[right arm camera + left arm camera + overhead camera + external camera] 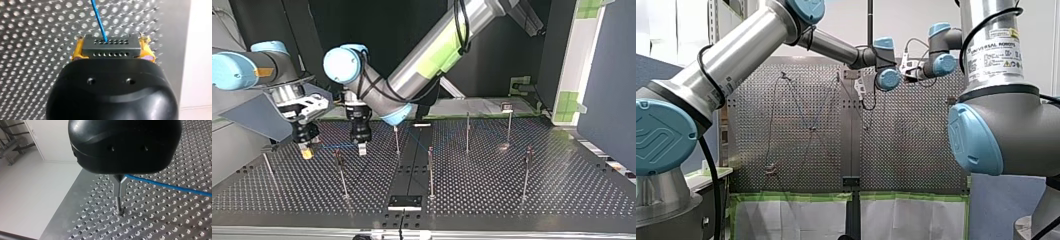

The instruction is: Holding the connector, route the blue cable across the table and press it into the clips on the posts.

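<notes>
My right gripper (113,45) is shut on the dark grey connector (110,51), with a yellow pad on each side of it. The blue cable (98,17) runs out of the connector, away over the perforated table. My left gripper (120,185) has its metal fingers shut on the blue cable (162,185), which leaves them to one side. A thin post (119,206) stands just under the fingertips. In the top view my right gripper (306,149) hangs at the left. My left gripper (361,147) is close beside it, and the cable (337,147) stretches between them.
Several thin posts rise from the perforated table (492,195), among them one (343,175) near the grippers, one (430,170) at the middle and one (526,172) at the right. A small black plate (404,201) sits at the near edge. The table's edge (62,205) is close to my left gripper.
</notes>
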